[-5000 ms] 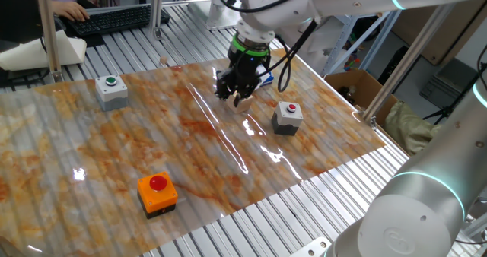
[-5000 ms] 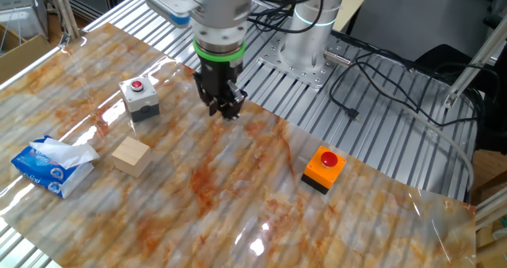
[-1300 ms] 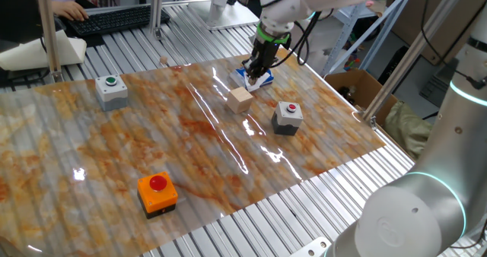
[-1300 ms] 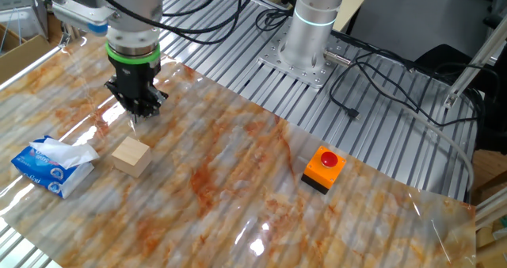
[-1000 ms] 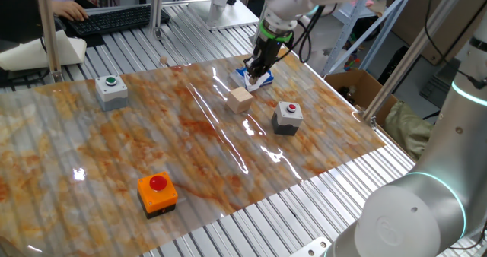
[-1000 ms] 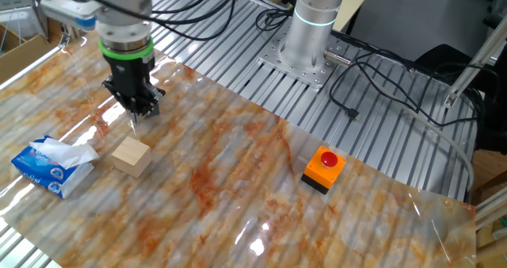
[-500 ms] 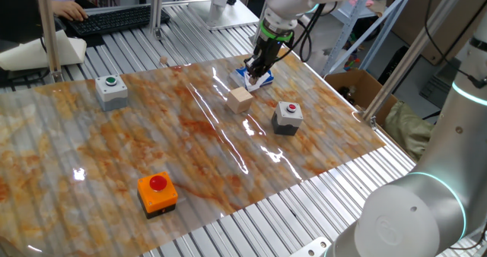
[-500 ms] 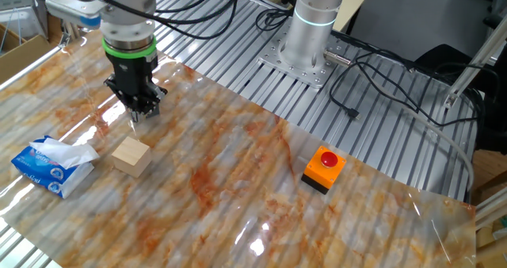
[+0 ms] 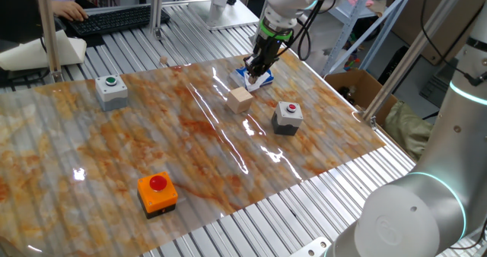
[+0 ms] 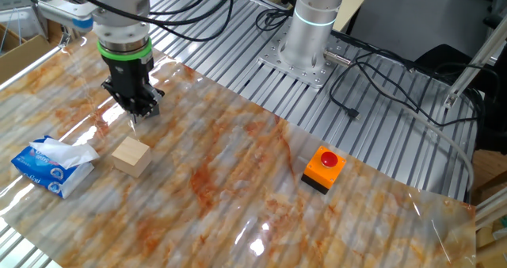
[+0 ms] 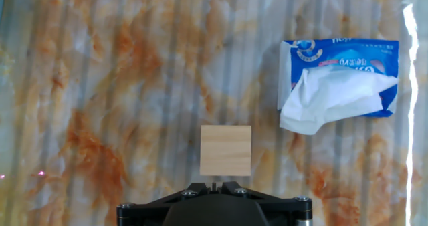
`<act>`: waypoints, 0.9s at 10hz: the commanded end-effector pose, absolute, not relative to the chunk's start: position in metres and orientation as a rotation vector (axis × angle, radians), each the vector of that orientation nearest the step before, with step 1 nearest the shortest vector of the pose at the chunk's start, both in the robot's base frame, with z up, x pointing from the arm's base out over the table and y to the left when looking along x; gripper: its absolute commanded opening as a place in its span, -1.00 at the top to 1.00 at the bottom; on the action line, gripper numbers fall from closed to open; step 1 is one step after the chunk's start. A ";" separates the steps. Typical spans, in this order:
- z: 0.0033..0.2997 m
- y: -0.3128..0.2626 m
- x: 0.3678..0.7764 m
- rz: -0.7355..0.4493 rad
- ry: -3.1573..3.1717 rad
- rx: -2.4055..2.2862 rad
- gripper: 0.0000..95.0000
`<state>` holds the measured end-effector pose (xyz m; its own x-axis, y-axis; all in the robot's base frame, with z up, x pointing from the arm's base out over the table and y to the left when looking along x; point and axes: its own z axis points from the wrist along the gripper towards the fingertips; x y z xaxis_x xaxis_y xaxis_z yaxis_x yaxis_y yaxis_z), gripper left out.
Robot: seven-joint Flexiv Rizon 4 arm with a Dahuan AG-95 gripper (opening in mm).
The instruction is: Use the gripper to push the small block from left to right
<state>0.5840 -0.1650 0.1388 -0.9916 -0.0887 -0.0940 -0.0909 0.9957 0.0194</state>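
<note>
The small block [image 9: 241, 99] is a plain tan wooden cube lying flat on the marbled mat; it also shows in the other fixed view [image 10: 131, 156]. In the hand view the block [image 11: 226, 150] sits just ahead of the fingertips, centred. The gripper [image 10: 135, 111], black with a green ring, hangs point-down a short way from the block, apart from it. It shows in the first fixed view [image 9: 255, 68] over the tissue pack. Its fingers are closed together with nothing between them [image 11: 215, 184].
A blue tissue pack [image 10: 51, 165] lies next to the block, on the right in the hand view [image 11: 338, 82]. A grey box with a red button [image 9: 288, 116], a grey box with a green button [image 9: 112, 90] and an orange box [image 9: 157, 191] stand on the mat.
Since five seconds ago the gripper has moved from the middle of the mat to just beside the block. Over the last second it has barely shifted. The block has not moved.
</note>
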 end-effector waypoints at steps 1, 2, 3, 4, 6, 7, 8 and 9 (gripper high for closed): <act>0.139 -0.165 0.584 0.040 3.046 -0.058 1.00; 0.139 -0.165 0.584 0.042 3.047 0.003 1.00; 0.139 -0.165 0.584 0.043 3.048 0.049 1.00; 0.139 -0.165 0.584 0.041 3.053 0.101 1.00; 0.139 -0.165 0.584 0.047 3.051 0.210 1.00; 0.139 -0.165 0.584 0.046 3.049 0.201 1.00; 0.139 -0.165 0.584 0.047 3.050 0.188 1.00; 0.139 -0.165 0.584 0.049 3.049 0.208 1.00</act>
<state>0.5844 -0.1649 0.1386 -0.9866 0.1408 -0.0824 0.1381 0.9897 0.0373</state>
